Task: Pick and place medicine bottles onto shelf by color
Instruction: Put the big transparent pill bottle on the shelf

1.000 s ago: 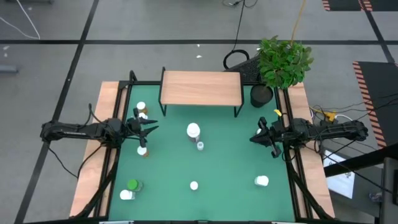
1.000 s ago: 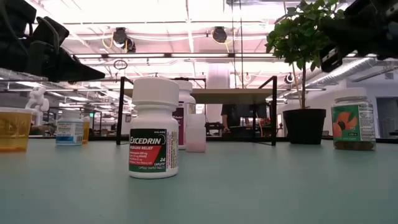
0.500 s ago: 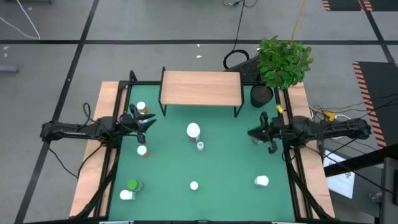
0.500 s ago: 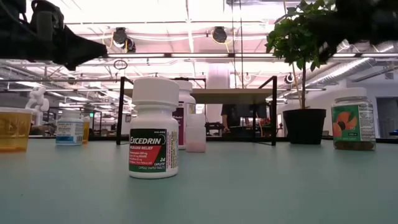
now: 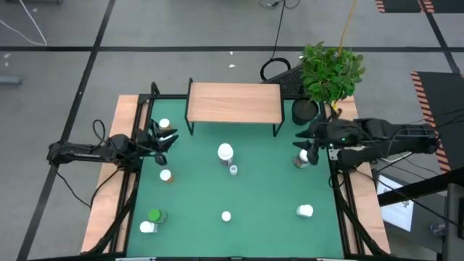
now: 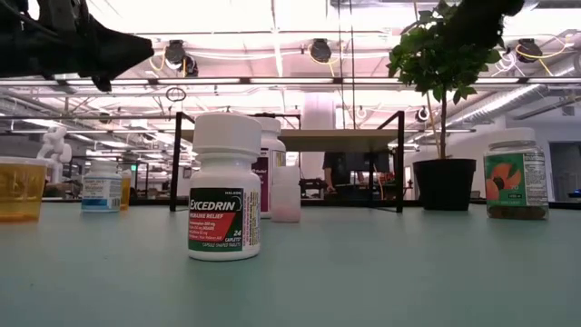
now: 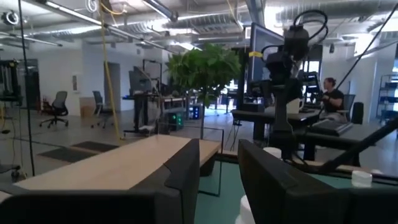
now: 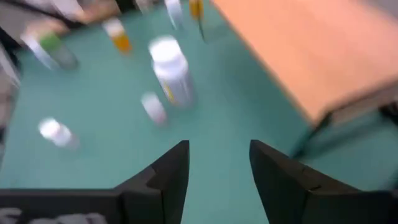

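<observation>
Several white-capped medicine bottles stand on the green table top: a large white one [image 5: 225,151] with a small one [image 5: 233,170] beside it, an orange one [image 5: 166,175], a green one [image 5: 154,215], an Excedrin bottle [image 5: 226,216] [image 6: 224,186], and one [image 5: 301,159] near the right edge. The light-wood shelf [image 5: 234,101] stands at the far side, bare. My left gripper [image 5: 163,139] [image 7: 219,155] is open and empty, raised at the far left beside two bottles [image 5: 164,125]. My right gripper [image 5: 308,141] [image 8: 219,155] is open and empty, raised at the right.
A potted plant [image 5: 306,110] stands at the far right corner beside the shelf. A white bottle [image 5: 148,227] and another bottle [image 5: 305,211] stand near the front corners. Wooden strips [image 5: 109,188] run along both table sides. A person [image 7: 333,96] sits in the room behind.
Both grippers have risen and gone toward the table's far edge. My right gripper has turned toward the shelf and uncovered a bottle at the right edge. No bottle has moved.
</observation>
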`<state>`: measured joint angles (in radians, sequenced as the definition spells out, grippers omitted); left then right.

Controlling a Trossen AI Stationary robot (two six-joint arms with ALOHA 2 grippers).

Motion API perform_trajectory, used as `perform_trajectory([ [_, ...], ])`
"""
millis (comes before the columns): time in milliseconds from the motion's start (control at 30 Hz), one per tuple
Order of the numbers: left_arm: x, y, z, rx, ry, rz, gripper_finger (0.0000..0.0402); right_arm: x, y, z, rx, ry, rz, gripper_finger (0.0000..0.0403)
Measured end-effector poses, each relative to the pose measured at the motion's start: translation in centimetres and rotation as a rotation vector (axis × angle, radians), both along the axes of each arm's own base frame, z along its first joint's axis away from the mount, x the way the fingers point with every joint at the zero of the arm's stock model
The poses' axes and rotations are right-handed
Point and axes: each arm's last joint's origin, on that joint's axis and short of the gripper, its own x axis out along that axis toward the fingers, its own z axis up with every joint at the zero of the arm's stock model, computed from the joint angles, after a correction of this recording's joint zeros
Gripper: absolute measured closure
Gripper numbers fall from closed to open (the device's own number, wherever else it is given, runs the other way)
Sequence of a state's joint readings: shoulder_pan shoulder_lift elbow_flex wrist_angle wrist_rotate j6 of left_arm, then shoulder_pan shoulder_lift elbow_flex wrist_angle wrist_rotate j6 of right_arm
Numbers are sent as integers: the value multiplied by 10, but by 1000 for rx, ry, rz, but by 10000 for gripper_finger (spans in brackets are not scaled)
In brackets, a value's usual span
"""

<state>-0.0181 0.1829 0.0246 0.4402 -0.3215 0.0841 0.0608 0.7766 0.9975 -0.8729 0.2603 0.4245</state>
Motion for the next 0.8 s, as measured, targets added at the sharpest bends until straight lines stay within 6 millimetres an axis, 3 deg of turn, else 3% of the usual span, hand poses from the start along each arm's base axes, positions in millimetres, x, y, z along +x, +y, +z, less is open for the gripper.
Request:
perform_trajectory([
  [200,-1,0,4,145,7,38,289,15,6,-16,202,315,8,237],
  [467,0,0,0,201,64,62,289,23,4,-30,141,492,52,184],
  [633,1,0,-2,109,55,37,289,16,-2,-35,10,614,-52,132],
  [800,2,0,-1,87,42,36,289,16,-5,-40,62,606,-160,106],
])
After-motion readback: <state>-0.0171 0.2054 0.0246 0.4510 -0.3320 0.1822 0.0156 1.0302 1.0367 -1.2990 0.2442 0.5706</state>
